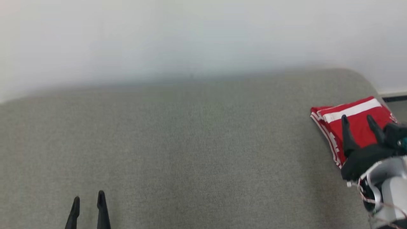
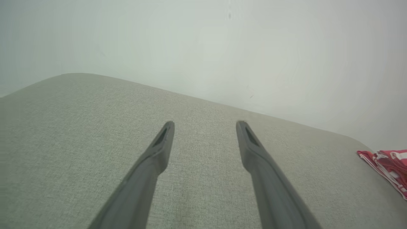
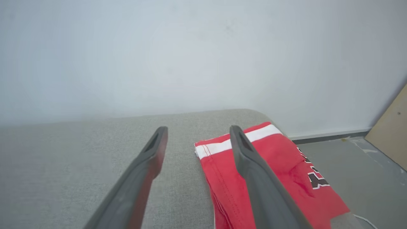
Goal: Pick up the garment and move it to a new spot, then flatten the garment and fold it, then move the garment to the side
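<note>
Right gripper (image 1: 357, 117): spread wide, empty, poised over folded garment (image 1: 353, 109); one finger above red cloth, other above bare cushion (image 1: 190, 143).
Left gripper (image 1: 88, 195): spread wide, empty; garment well off to right of it.
Risk: fingertip snagging top layer on pulling back, undoing fold. Stack close to rounded cushion corner, likely to slip toward floor (image 3: 365, 165) if nudged.
Garment: thin red jersey cloth, white band, stitched lettering, striped layered edges.
Cushion: coarse grey weave, soft, rounded.
</note>
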Available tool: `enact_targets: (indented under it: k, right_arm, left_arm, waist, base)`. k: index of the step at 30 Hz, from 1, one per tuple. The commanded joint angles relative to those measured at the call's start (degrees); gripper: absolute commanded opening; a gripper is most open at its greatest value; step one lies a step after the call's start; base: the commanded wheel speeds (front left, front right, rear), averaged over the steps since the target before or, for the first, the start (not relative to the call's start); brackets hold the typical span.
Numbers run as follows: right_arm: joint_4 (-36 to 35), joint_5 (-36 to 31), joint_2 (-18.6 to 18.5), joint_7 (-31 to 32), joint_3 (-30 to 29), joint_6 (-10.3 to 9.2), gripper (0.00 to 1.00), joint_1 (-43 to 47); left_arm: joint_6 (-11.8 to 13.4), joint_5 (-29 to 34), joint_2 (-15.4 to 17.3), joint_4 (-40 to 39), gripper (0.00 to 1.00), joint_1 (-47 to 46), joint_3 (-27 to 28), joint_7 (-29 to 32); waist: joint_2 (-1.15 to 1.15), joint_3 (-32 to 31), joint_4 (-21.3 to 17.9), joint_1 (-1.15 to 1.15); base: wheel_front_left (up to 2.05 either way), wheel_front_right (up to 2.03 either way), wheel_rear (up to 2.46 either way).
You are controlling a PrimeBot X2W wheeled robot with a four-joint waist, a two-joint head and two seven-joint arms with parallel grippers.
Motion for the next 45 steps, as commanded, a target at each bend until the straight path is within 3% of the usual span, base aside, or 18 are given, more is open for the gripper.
enact_targets:
  k: [1, 7, 12, 24, 45]
  right_arm:
    - [-2.89, 2.32, 0.26, -0.49, 0.46, -0.13, 1.00, 3.29]
    - [-14.60, 6.92, 3.02, 0.04, 0.34, -0.13, 1.00, 14.44]
    - [-19.22, 8.37, 6.45, 0.96, 0.11, -0.13, 1.00, 20.53]
    - [-19.93, 5.00, 10.08, 2.44, 2.04, -0.13, 1.00, 27.68]
    - [-21.22, 4.69, 11.14, 2.99, 2.03, -0.13, 1.00, 28.45]
  left_arm:
    - [0.02, -0.50, -0.50, 0.77, 1.00, 1.19, 0.69, -0.32]
    - [-1.59, -0.50, -0.85, 4.08, 1.00, 1.89, 1.63, -0.43]
    - [-4.08, 0.93, -0.38, 7.14, 1.00, 1.93, 1.34, -0.43]
    - [-5.80, 3.85, -0.96, 11.44, 1.00, 3.15, 2.74, -0.46]
    - [-7.39, 5.68, -2.53, 12.19, 1.00, 2.79, 4.93, -0.47]
  waist:
    - [0.01, -4.40, 0.62, 0.02]
    - [0.01, -6.63, 1.55, 0.02]
    - [0.01, -7.37, 1.43, 0.02]
    - [0.01, -7.95, 0.29, 0.02]
    - [0.01, -7.19, 0.29, 0.02]
  base:
    - [0.00, 0.00, 0.00]
    - [0.00, 0.00, 0.00]
    - [0.00, 0.00, 0.00]
    - [0.00, 0.00, 0.00]
    - [0.00, 0.00, 0.00]
